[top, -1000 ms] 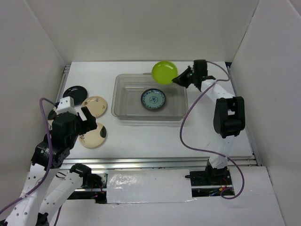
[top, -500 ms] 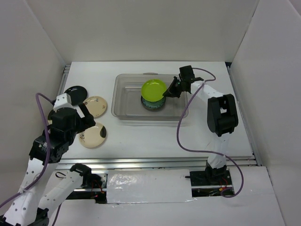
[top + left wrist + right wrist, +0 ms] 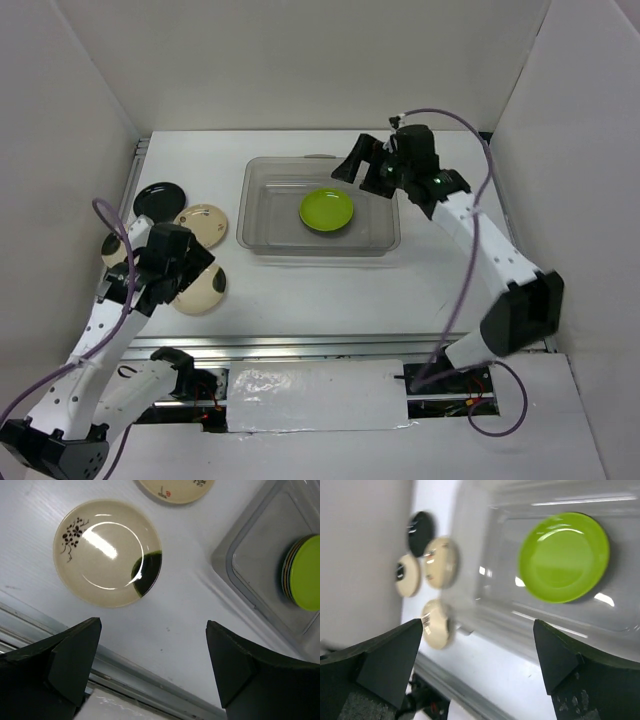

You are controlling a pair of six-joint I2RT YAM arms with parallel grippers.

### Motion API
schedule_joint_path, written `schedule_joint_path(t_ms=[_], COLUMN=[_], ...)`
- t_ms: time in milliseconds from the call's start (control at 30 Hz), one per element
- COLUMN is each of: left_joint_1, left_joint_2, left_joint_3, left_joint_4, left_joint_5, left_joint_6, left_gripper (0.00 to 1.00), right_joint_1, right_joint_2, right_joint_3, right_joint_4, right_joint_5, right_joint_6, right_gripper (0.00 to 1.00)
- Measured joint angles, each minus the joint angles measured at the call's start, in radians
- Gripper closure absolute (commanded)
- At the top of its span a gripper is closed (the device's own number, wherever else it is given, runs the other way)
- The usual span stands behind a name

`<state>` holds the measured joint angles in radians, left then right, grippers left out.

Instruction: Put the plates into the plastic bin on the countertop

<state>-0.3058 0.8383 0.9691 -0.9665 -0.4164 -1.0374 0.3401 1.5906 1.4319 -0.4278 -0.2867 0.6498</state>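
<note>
Inside the plastic bin (image 3: pixel 262 205), far on the countertop (image 3: pixel 320 290), a lime green plate (image 3: pixel 326 210) lies atop a small stack. Over the bin's far right corner the right gripper (image 3: pixel 364 172) hangs, fingers spread, pinching nothing. Left of the bin lie a black plate (image 3: pixel 158 198) and cream plates (image 3: pixel 203 222); the left gripper (image 3: pixel 180 270), also spread wide, hovers over the cream plate with a black patch (image 3: pixel 107 552)

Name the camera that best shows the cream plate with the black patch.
Left wrist: the cream plate is whole, sharp and large. Top view: small, partly under the left arm. Right wrist: blurred.
</note>
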Motion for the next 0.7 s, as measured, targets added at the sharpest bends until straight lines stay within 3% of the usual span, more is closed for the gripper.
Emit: schedule_joint_path(t_ms=[133, 333, 567, 700], left_joint_1=[0.021, 0.051, 0.082, 0.089], left_joint_2=[-0.055, -0.14, -0.191, -0.159], left_joint_3=[-0.104, -0.317, -0.595, -0.637], left_joint_4=[-0.032, -0.027, 0.175, 0.288], left_joint_5=[-0.026, -0.035, -0.02, -0.024], left_joint_6=[-0.209, -0.461, -0.625, -0.674], left_gripper=[0.01, 0.01, 0.04, 0.09], right_joint_1=[0.053, 0.123, 0.209, 0.237], right_joint_2=[-0.285, -0.657, -0.787, -0.837], right_joint_3=[-0.113, -0.521, -0.85, -0.917], right_joint_4=[0.058, 0.248, 0.387, 0.414], right_joint_5=[-0.018, -0.186, -0.294, -0.319], right_joint_6=[-0.035, -0.017, 0.086, 0.111], right_gripper=[0.0, 0.0, 0.0, 0.0])
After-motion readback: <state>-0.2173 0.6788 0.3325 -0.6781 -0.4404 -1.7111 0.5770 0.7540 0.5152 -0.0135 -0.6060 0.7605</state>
